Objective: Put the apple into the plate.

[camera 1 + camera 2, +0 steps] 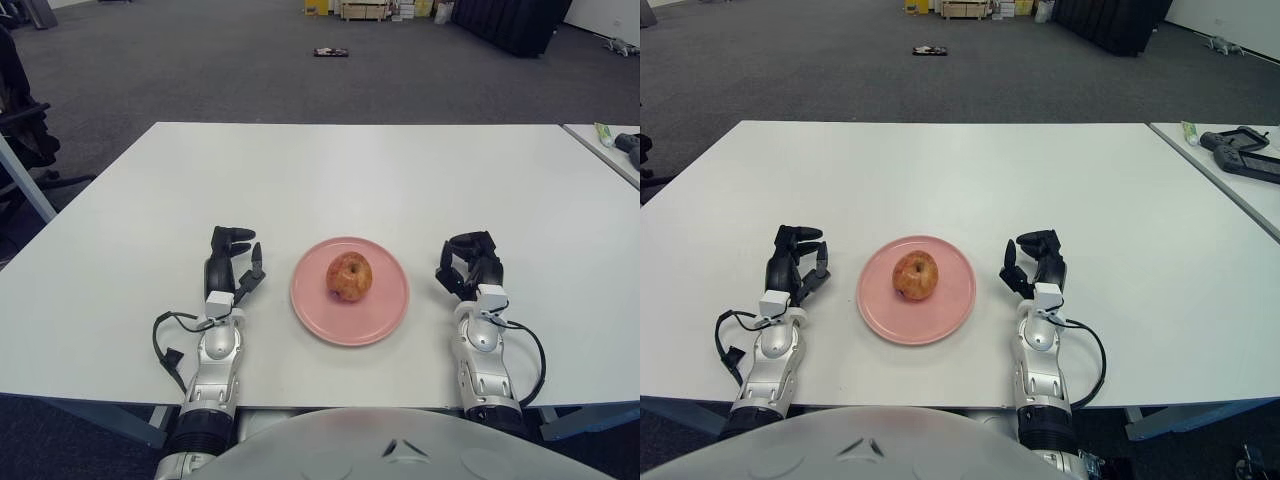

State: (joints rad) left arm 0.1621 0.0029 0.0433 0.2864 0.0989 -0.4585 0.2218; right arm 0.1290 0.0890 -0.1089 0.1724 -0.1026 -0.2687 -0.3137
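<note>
A red-yellow apple (349,276) sits upright in the middle of a pink plate (385,310) on the white table (350,170). My left hand (232,262) shows just left of the plate, fingers relaxed and holding nothing. My right hand (470,264) shows just right of the plate, fingers loosely curled and holding nothing. Neither hand touches the plate or the apple.
A second white table (1230,175) stands at the far right with a black tool (1240,150) and a small green-white tube (1190,130) on it. A black chair (20,120) stands off the table's left edge. Grey carpet lies beyond.
</note>
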